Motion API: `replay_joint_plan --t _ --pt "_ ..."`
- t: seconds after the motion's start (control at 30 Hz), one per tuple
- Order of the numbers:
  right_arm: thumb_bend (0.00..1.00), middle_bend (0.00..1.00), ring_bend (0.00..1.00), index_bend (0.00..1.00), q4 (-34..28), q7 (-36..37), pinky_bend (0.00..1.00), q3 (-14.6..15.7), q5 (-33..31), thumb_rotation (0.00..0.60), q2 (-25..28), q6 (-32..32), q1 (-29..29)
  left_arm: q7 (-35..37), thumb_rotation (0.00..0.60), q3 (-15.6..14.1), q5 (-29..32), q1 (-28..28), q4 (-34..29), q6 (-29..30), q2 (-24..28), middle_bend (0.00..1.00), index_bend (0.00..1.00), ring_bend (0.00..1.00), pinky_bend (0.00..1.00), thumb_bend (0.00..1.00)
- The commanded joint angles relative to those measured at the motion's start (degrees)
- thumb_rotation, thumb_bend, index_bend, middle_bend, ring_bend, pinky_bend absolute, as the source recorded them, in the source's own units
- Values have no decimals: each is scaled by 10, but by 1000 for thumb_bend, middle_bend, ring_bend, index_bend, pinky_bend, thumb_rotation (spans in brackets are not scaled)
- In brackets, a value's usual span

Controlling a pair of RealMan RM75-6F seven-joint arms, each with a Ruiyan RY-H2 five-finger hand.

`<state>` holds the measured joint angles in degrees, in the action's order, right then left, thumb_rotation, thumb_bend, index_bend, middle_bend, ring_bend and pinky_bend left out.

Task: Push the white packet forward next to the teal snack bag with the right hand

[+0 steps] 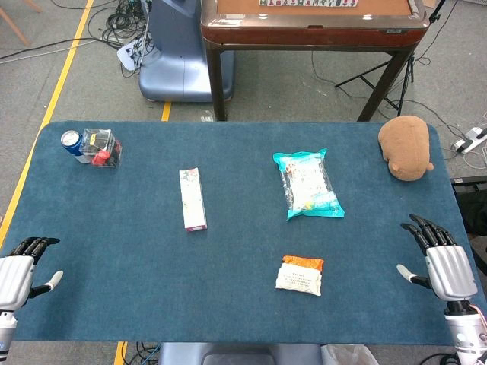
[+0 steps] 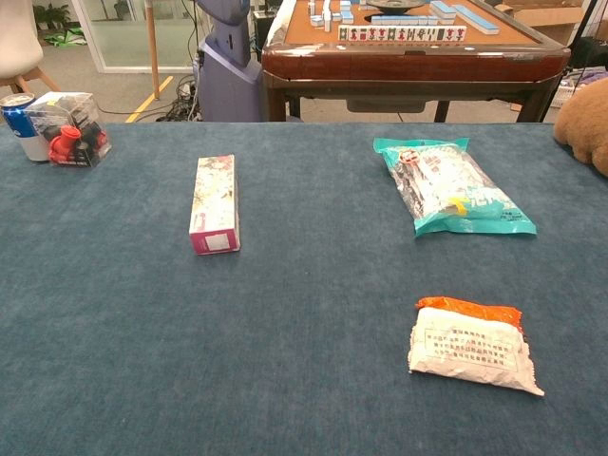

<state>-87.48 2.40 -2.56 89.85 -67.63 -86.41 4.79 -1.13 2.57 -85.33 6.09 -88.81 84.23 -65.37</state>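
The white packet [image 1: 300, 275] with an orange top edge lies flat near the table's front, right of centre; the chest view shows the packet [image 2: 470, 345] close up. The teal snack bag [image 1: 307, 183] lies farther back, almost straight behind it, and appears as a clear-windowed bag [image 2: 451, 186] in the chest view. My right hand [image 1: 444, 260] hovers over the table's front right edge, fingers spread, holding nothing, well to the right of the packet. Over the front left corner hovers my left hand [image 1: 21, 270], also empty with fingers apart. Neither hand shows in the chest view.
A slim pink-and-white box [image 1: 192, 198] lies left of centre. A blue can [image 1: 71, 143] and a clear box with red items [image 1: 102, 147] stand at the back left. A brown plush toy [image 1: 405, 147] sits at the back right. A mahjong table [image 1: 312, 23] stands beyond.
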Motion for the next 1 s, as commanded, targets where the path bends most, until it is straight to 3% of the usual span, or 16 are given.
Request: replay_joint_plan --t 0.03,0.47,0.73,1.0 --pt "0 117 130 214 -2 -5 213 0 0 600 0 -1 0 0 600 0 -1 -1 0 2 0 309 270 210 414 203" --pt "0 103 99 214 -32 -21 208 6 9 600 -13 -2 0 18 600 3 1 -6 7 12 -1 309 271 210 414 203" --pt "0 39 17 169 -59 -91 111 18 40 600 -54 11 12 30 600 5 1 -9 13 18 3 309 271 210 414 203" --pt "0 27 2 148 -66 -156 90 26 51 600 -105 45 29 45 600 8 9 -17 15 26 11 309 271 210 414 203"
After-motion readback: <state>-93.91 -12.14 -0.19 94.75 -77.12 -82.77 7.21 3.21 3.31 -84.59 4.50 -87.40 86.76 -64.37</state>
